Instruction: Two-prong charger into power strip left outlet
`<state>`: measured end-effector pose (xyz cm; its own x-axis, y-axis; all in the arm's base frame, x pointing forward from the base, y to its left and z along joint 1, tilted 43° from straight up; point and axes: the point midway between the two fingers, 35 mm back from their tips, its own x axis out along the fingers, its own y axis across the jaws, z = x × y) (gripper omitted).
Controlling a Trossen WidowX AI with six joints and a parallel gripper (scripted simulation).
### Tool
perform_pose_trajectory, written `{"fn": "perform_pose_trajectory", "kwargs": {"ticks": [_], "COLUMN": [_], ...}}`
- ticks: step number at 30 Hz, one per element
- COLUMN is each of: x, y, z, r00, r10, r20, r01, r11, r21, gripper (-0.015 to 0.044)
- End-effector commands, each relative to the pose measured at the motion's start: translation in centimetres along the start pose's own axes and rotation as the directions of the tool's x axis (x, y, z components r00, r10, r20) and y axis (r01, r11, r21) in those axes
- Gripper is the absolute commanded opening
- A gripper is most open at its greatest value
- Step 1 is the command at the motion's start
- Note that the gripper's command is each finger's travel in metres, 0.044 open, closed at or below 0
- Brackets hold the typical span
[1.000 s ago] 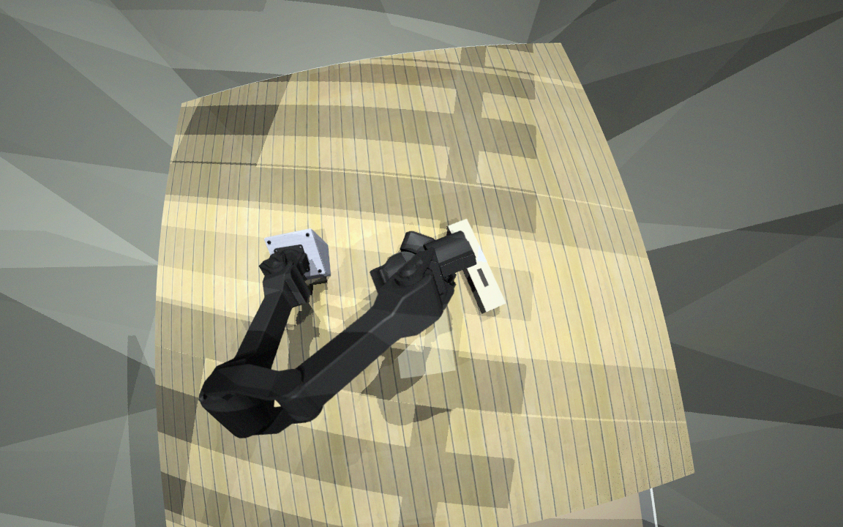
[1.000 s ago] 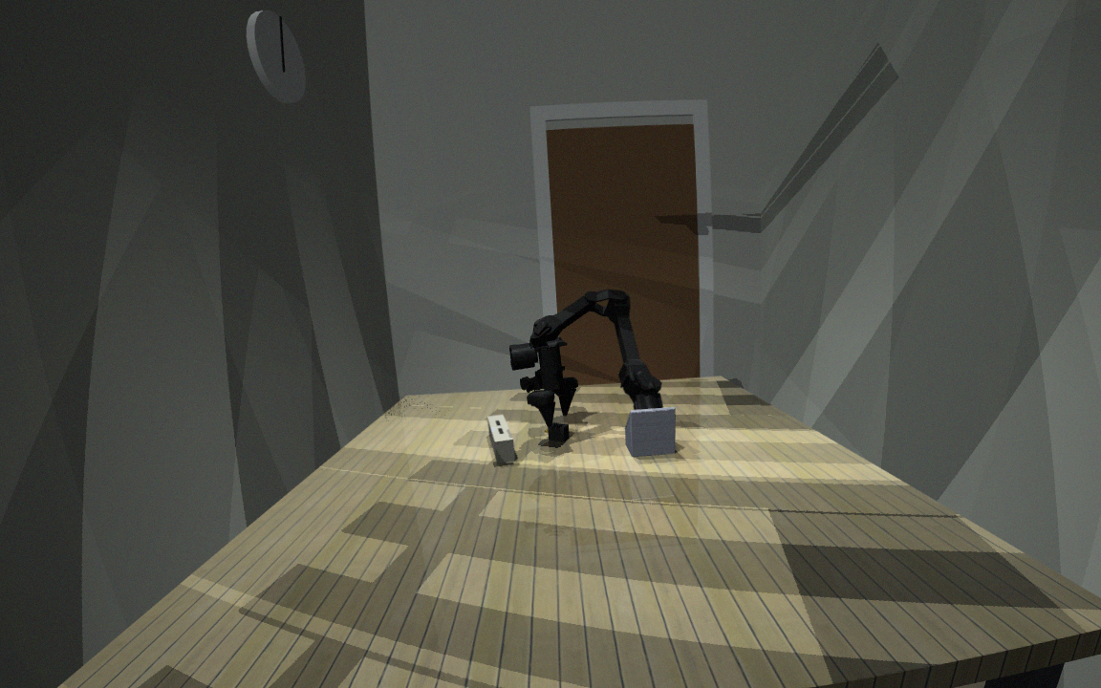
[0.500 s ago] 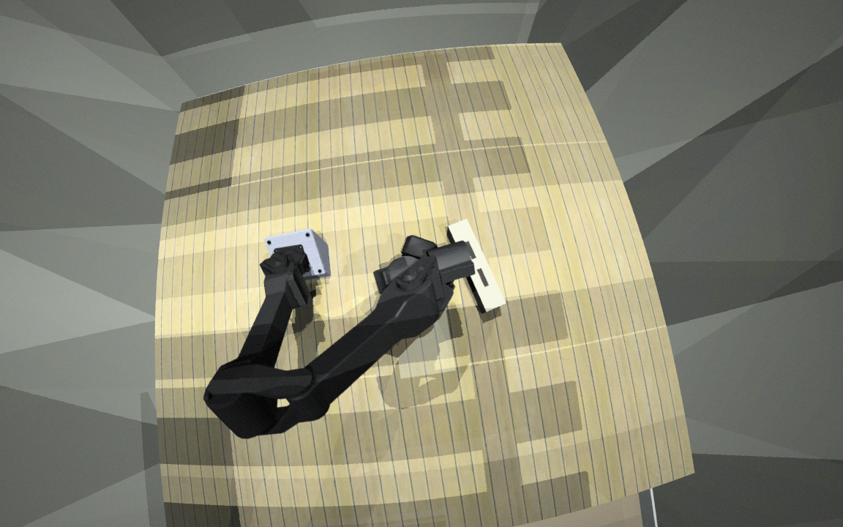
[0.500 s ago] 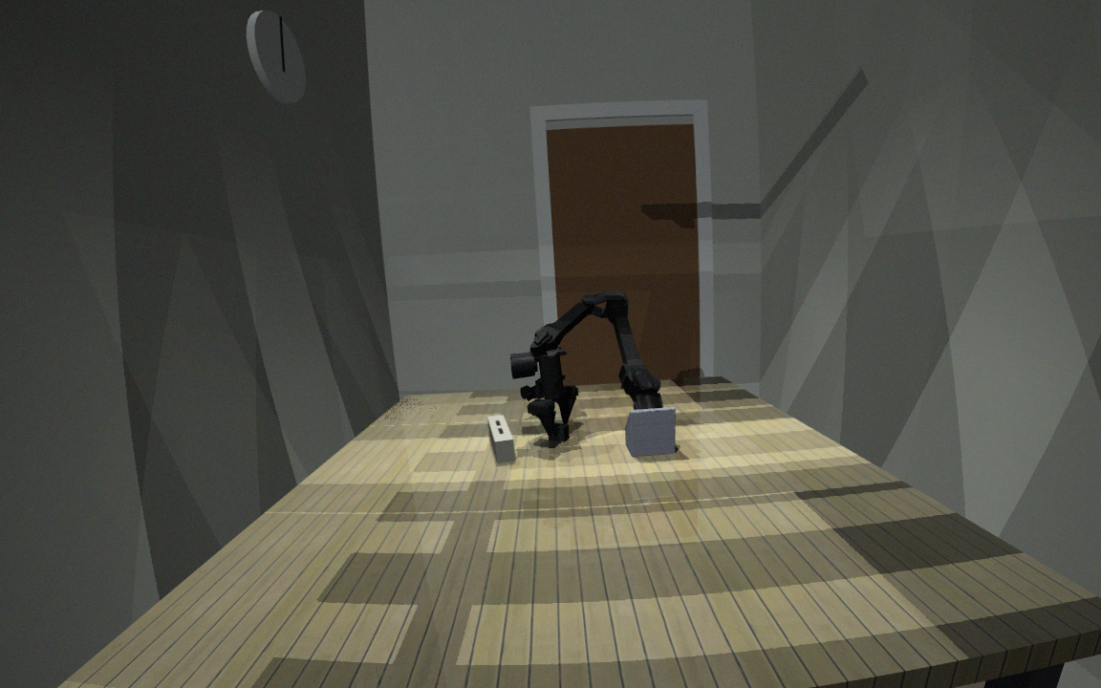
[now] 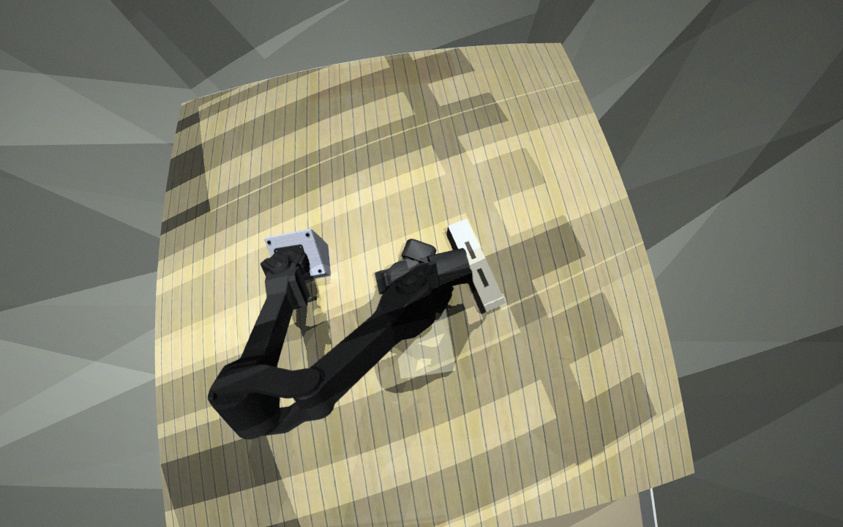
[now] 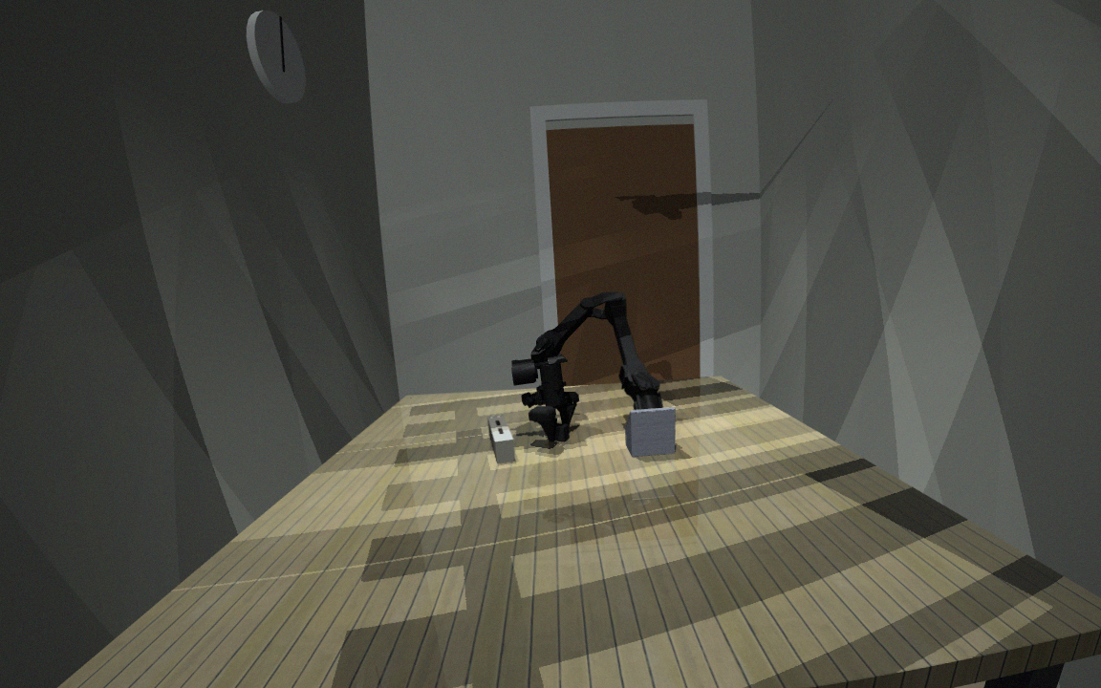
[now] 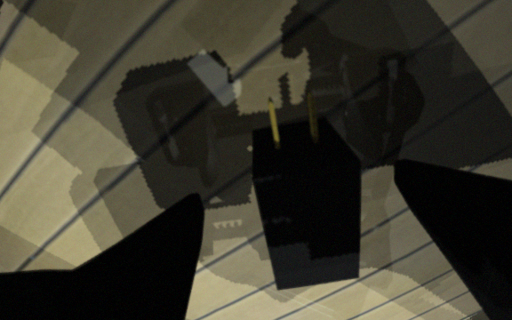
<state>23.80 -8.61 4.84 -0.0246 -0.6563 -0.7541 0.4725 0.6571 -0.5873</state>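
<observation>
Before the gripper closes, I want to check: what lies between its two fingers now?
In the wrist view, the black charger lies on the table between the fingers of the open gripper, prongs pointing away. Neither finger touches it.

Top looks down, exterior faces the table [image 6: 708, 548] from afar, wrist close.

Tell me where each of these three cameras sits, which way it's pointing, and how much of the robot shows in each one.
Top: overhead, looking down at the table; whole arm, grey base mount and power strip show.
Exterior: past the table's far end, facing the arm and the door; whole arm shows.
Wrist: on the gripper, looking down at the charger, prongs pointing away; only two dark jaws show, open.
Shared: top and exterior both show the power strip.
</observation>
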Motion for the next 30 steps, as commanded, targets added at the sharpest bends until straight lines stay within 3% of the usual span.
{"fn": "perform_pose_trajectory", "kwargs": {"ticks": [1, 9, 15, 18, 30], "x": [0.0, 0.0, 0.0, -0.4, -4.7], "y": [0.0, 0.0, 0.0, 0.1, 0.2], "z": [0.0, 0.0, 0.0, 0.0, -0.8], "r00": [1.000, 1.000, 1.000, 1.000, 1.000], "r10": [0.000, 0.000, 0.000, 0.001, 0.000], "r20": [0.000, 0.000, 0.000, 0.000, -0.003], "r01": [0.000, 0.000, 0.000, -0.001, 0.000], "r11": [1.000, 1.000, 1.000, 1.000, 1.000], "r21": [0.000, 0.000, 0.000, 0.000, -0.006], "gripper": [0.0335, 0.0125, 0.0085, 0.0006, 0.0000]}}
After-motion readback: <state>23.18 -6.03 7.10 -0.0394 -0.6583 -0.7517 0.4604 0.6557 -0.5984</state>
